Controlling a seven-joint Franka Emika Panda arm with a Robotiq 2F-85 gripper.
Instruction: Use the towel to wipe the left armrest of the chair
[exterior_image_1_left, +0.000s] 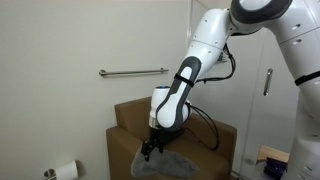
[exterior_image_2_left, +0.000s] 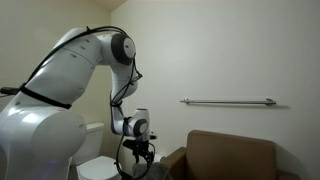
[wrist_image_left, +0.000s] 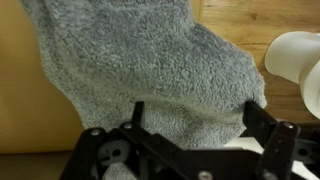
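A grey fluffy towel (wrist_image_left: 140, 60) lies draped over the armrest of the brown chair (exterior_image_1_left: 130, 118). It also shows in an exterior view (exterior_image_1_left: 170, 160). My gripper (wrist_image_left: 195, 118) is right above the towel with its two black fingers spread wide, and towel pile rises between them. In both exterior views the gripper (exterior_image_1_left: 150, 150) (exterior_image_2_left: 140, 153) points down at the chair's armrest, and the chair (exterior_image_2_left: 235, 155) stands beside it. The armrest's tan surface (wrist_image_left: 25, 100) shows beside the towel.
A metal grab bar (exterior_image_1_left: 133, 72) (exterior_image_2_left: 228, 102) is fixed to the wall above the chair. A toilet paper roll (exterior_image_1_left: 66, 171) hangs low beside the chair. A toilet (exterior_image_2_left: 100, 165) stands below the arm. A white rounded object (wrist_image_left: 295, 55) lies past the towel, over wooden floor (wrist_image_left: 250, 20).
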